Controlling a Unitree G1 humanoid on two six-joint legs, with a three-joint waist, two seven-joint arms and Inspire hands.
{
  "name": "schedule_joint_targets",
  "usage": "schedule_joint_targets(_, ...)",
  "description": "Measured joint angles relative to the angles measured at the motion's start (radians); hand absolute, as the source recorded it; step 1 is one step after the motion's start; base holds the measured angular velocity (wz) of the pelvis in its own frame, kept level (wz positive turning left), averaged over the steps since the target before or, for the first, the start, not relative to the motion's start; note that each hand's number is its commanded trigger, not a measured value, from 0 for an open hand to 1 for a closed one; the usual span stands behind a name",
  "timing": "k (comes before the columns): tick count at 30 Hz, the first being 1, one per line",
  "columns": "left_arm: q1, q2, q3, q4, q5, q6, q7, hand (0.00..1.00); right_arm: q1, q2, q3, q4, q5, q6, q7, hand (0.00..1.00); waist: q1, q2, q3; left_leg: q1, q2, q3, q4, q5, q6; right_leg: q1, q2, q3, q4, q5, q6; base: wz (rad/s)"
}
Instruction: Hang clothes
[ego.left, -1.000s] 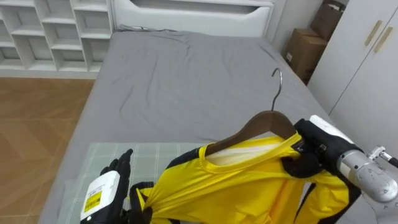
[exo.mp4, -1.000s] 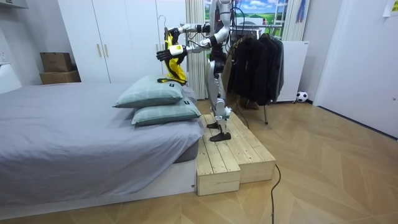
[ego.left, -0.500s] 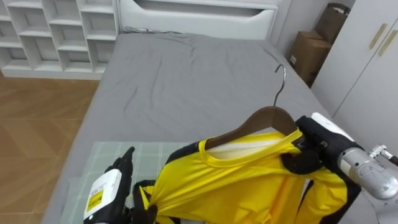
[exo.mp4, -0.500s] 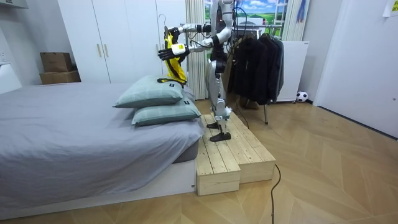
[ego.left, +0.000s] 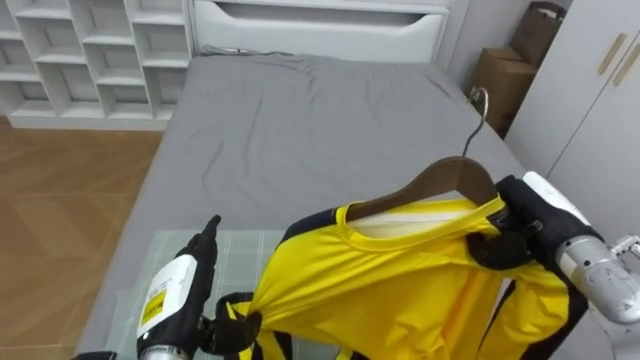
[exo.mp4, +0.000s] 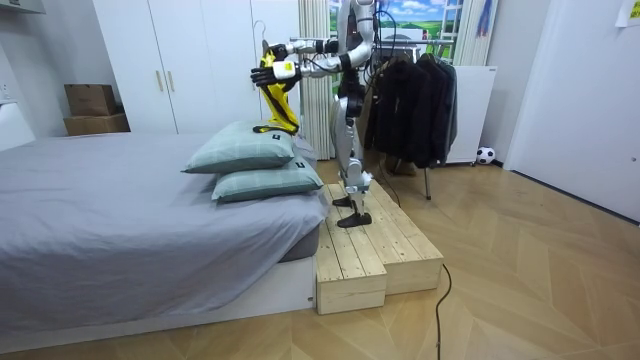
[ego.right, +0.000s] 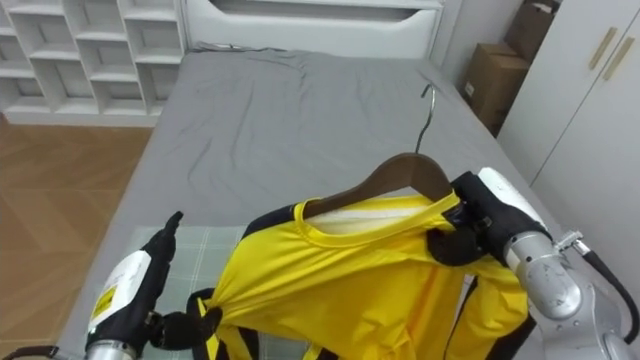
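A yellow shirt (ego.left: 390, 280) with black trim hangs on a wooden hanger (ego.left: 440, 180) that has a metal hook (ego.left: 480, 110). My right hand (ego.left: 515, 235) is shut on the hanger's right end, under the shirt's shoulder. At the lower left, my left hand (ego.left: 175, 300) is open beside a gathered bunch of the shirt's left side. The shirt is held in the air over the pillows, on the hanger in my right hand. In the room view I stand on a wooden platform (exo.mp4: 370, 245) beside the bed, with the shirt (exo.mp4: 277, 95) held out in front of me.
The grey bed (ego.left: 300, 130) stretches ahead, with a checked pillow (ego.left: 240, 245) below the shirt. White shelves (ego.left: 90, 50) stand at the far left, a cardboard box (ego.left: 510, 75) and a wardrobe (ego.left: 590, 110) at the right. A rack of dark clothes (exo.mp4: 415, 100) stands behind me.
The hanger and shirt have moved to the right and slightly up. My left hand has risen, still open beside the bunched fabric.
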Motion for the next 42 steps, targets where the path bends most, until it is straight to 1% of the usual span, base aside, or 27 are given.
schedule_joint_targets(2, 0.000, 0.009, 0.000, -0.023, -0.007, -0.003, -0.001, 0.00, 0.000, 0.000, 0.000, 0.002, 0.003, 0.000, -0.001, 1.00, 0.000, 0.000, 0.0000, 0.000, 0.000, -0.005, 0.000, 0.000, 0.000, 0.001, 0.000, -0.004, 0.001, 0.000, 0.000, 0.05)
schedule_joint_targets(3, 0.000, 0.015, 0.001, -0.035, -0.036, -0.013, -0.001, 0.00, 0.000, 0.000, 0.000, 0.002, 0.016, -0.001, -0.006, 1.00, 0.002, 0.000, 0.0001, 0.000, 0.000, -0.005, 0.000, 0.000, 0.000, 0.001, 0.000, -0.006, 0.001, 0.000, 0.000, 0.03)
schedule_joint_targets(4, 0.000, 0.019, 0.000, -0.043, -0.046, -0.015, -0.001, 0.00, 0.000, 0.000, 0.000, 0.002, 0.027, -0.001, -0.009, 1.00, 0.003, 0.000, 0.0002, 0.000, 0.001, -0.005, 0.000, 0.000, 0.000, 0.001, 0.000, -0.006, 0.001, 0.000, 0.000, 0.00)
schedule_joint_targets(6, 0.001, 0.035, -0.001, -0.077, -0.102, -0.016, -0.012, 0.00, 0.000, 0.000, 0.001, 0.012, 0.055, -0.007, -0.025, 1.00, 0.003, 0.000, 0.0006, 0.001, 0.001, -0.006, 0.000, 0.000, 0.000, 0.003, 0.000, -0.011, 0.001, 0.000, 0.000, 0.00)
schedule_joint_targets(10, 0.006, 0.058, 0.000, -0.134, -0.135, -0.016, -0.024, 0.00, 0.000, 0.000, 0.001, 0.034, 0.072, -0.009, -0.049, 1.00, 0.002, 0.002, 0.0020, 0.001, 0.001, -0.006, -0.001, 0.000, 0.000, 0.003, -0.001, -0.015, 0.000, 0.000, 0.000, 0.00)
schedule_joint_targets(12, 0.015, 0.076, 0.005, -0.159, -0.156, -0.016, -0.024, 0.00, 0.000, 0.000, 0.001, 0.035, 0.072, -0.009, -0.069, 1.00, 0.001, 0.003, 0.0027, 0.000, 0.000, -0.007, -0.002, 0.000, 0.000, 0.003, -0.001, -0.018, 0.000, 0.000, 0.000, 0.00)
schedule_joint_targets(13, 0.017, 0.078, 0.006, -0.163, -0.158, -0.016, -0.024, 0.00, 0.000, -0.001, 0.001, 0.035, 0.072, -0.009, -0.071, 1.00, 0.001, 0.003, 0.0027, 0.000, 0.000, -0.007, -0.002, 0.000, 0.000, 0.003, -0.001, -0.019, 0.000, 0.000, 0.000, 0.00)
schedule_joint_targets(15, 0.018, 0.078, 0.006, -0.183, -0.192, -0.016, -0.025, 0.00, 0.000, -0.002, 0.001, 0.040, 0.072, -0.009, -0.089, 1.00, -0.001, 0.002, 0.0033, -0.004, 0.001, -0.011, -0.002, 0.000, 0.000, 0.001, -0.001, -0.024, 0.001, 0.000, 0.000, 0.04)
schedule_joint_targets(19, 0.018, 0.078, 0.007, -0.215, -0.196, -0.016, -0.025, 0.00, 0.000, -0.002, 0.001, 0.073, 0.071, -0.008, -0.110, 1.00, -0.001, 0.003, 0.0033, -0.010, 0.001, -0.016, -0.001, 0.000, 0.000, 0.000, -0.005, -0.043, 0.001, 0.000, 0.000, 0.07)
schedule_joint_targets(23, 0.018, 0.078, 0.007, -0.238, -0.234, -0.016, -0.030, 0.00, 0.000, -0.002, 0.001, 0.077, 0.060, -0.008, -0.120, 1.00, -0.003, 0.003, 0.0031, -0.019, 0.000, -0.018, 0.001, 0.000, 0.000, -0.010, -0.009, -0.044, 0.001, 0.000, 0.001, 0.00)
schedule_joint_targets(26, 0.017, 0.078, 0.005, -0.240, -0.274, -0.016, -0.050, 0.00, 0.000, -0.002, 0.001, 0.095, 0.061, -0.008, -0.134, 1.00, -0.003, 0.003, 0.0032, -0.019, -0.001, -0.018, 0.001, 0.000, 0.000, -0.010, -0.010, -0.045, 0.001, 0.000, 0.001, 0.00)
schedule_joint_targets(32, 0.017, 0.078, -0.005, -0.270, -0.314, -0.014, -0.094, 0.00, 0.000, -0.002, 0.011, 0.105, 0.046, -0.004, -0.134, 1.00, -0.004, 0.005, 0.0044, -0.021, 0.000, -0.015, 0.016, 0.000, 0.000, -0.007, -0.010, -0.041, 0.001, 0.000, 0.001, 0.00)
schedule_joint_targets(34, 0.017, 0.077, -0.007, -0.274, -0.330, -0.014, -0.105, 0.00, 0.000, -0.002, 0.011, 0.105, 0.043, -0.004, -0.134, 1.00, -0.004, 0.008, 0.0068, -0.023, 0.000, -0.015, 0.018, 0.000, 0.000, -0.007, -0.009, -0.040, 0.001, 0.000, 0.001, 0.00)
schedule_joint_targets(35, 0.017, 0.077, -0.014, -0.275, -0.348, -0.014, -0.106, 0.00, 0.000, -0.002, 0.011, 0.105, 0.044, -0.004, -0.134, 1.00, -0.006, 0.012, 0.0092, -0.024, 0.000, -0.015, 0.018, 0.000, 0.000, -0.008, -0.009, -0.041, 0.000, 0.000, 0.001, 0.00)
schedule_joint_targets(38, 0.017, 0.077, -0.020, -0.275, -0.352, -0.014, -0.108, 0.00, 0.000, -0.002, 0.012, 0.105, 0.041, -0.004, -0.136, 1.00, -0.008, 0.021, 0.0151, -0.028, 0.000, -0.015, 0.015, 0.000, 0.000, -0.011, -0.009, -0.040, 0.000, 0.000, 0.001, 0.00)
schedule_joint_targets(42, 0.018, 0.078, -0.013, -0.271, -0.354, -0.014, -0.108, 0.00, 0.000, -0.003, 0.011, 0.105, 0.023, -0.004, -0.156, 1.00, -0.010, 0.023, 0.0153, -0.034, -0.001, -0.013, 0.014, 0.000, 0.000, -0.019, -0.007, -0.042, 0.001, 0.000, 0.001, 0.00)
